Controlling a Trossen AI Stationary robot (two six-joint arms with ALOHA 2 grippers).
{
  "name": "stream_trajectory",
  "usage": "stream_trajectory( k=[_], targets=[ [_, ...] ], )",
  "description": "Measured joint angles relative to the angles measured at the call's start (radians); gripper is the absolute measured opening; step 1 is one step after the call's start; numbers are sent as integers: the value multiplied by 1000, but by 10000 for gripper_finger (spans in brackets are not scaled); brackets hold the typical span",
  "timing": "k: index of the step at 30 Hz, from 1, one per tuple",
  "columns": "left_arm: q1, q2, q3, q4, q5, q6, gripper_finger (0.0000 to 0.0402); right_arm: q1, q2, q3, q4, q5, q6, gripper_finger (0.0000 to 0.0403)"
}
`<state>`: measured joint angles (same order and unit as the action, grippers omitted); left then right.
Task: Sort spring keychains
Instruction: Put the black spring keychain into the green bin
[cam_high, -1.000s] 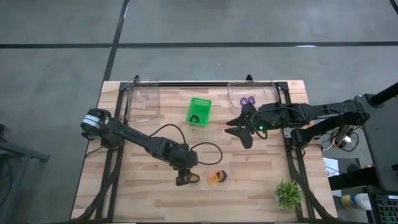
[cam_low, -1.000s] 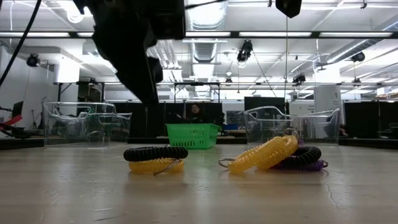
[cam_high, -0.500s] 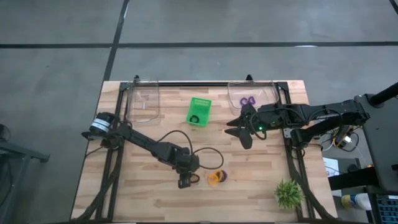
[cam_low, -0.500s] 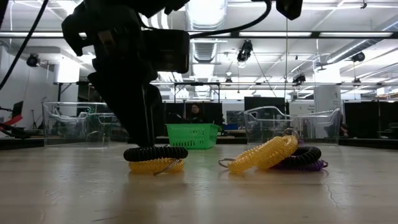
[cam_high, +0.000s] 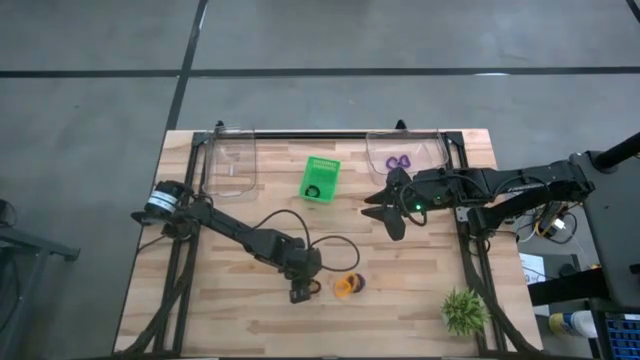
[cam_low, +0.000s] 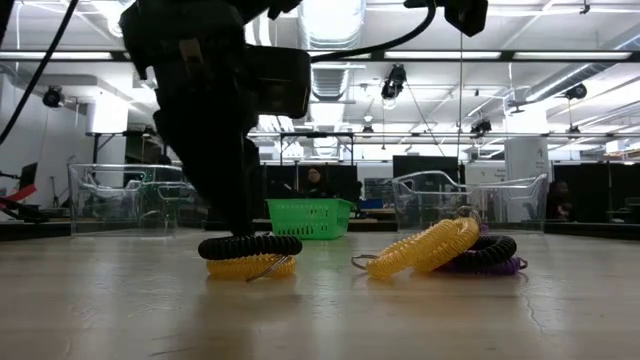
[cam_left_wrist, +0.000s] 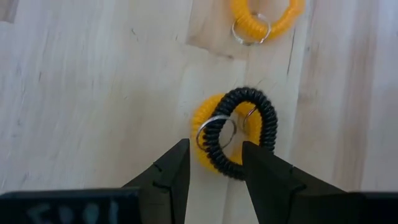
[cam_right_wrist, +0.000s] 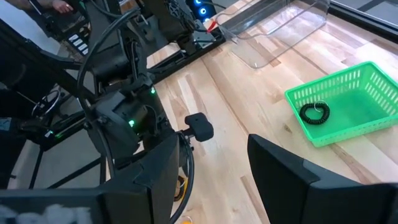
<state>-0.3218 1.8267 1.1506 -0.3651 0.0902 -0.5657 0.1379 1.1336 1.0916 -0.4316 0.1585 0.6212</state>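
Left claw (cam_left_wrist: 214, 163): it was low over the worktop (cam_high: 230, 300), at the front and near the middle. Its two fingers stood apart, one on each side of the black coil's near edge. They held nothing.
Black coil (cam_left_wrist: 239, 132): it lay on top of a yellow coil (cam_left_wrist: 202, 127), and a small metal ring (cam_left_wrist: 216, 132) sat on it.
Other yellow coil (cam_left_wrist: 264, 18): it lay just beyond that pair, apart from it, with its own ring.
Pile (cam_low: 445, 250): from the low camera, a yellow coil leaned on a black one and a purple one, to the right of the black-on-yellow pair (cam_low: 250, 255).
Right claw (cam_high: 385, 205): it hung above the worktop, right of the basket and in front of the right bin. Its fingers stood apart, and nothing was in them.
Basket (cam_high: 320, 180): green, at the back in the middle, with one black coil (cam_right_wrist: 314, 112) inside.
Right bin (cam_high: 405, 152): clear, with purple coils (cam_high: 399, 162) in it.
Left bin (cam_high: 230, 162): clear, at the back left.
Plant (cam_high: 465, 312): spiky and green, at the front right corner.
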Motion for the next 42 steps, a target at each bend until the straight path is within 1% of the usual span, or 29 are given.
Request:
stream_trajectory(
  k=[14, 20, 31, 35, 42],
  targets=[
    [0, 1, -6, 20, -12, 14, 138, 0, 0, 0, 0, 0, -4, 185],
    [0, 33, -6, 22, -9, 10, 138, 0, 0, 0, 0, -1, -3, 185],
    [0, 39, -6, 23, -6, -4, 134, 2, 0, 0, 0, -2, -3, 185],
    [0, 39, -6, 21, -26, -12, 108, 2, 0, 0, 0, -1, -3, 185],
    [0, 38, 17, 11, -29, -19, 18, 2, 0, 0, 0, -1, -4, 185]
  ],
)
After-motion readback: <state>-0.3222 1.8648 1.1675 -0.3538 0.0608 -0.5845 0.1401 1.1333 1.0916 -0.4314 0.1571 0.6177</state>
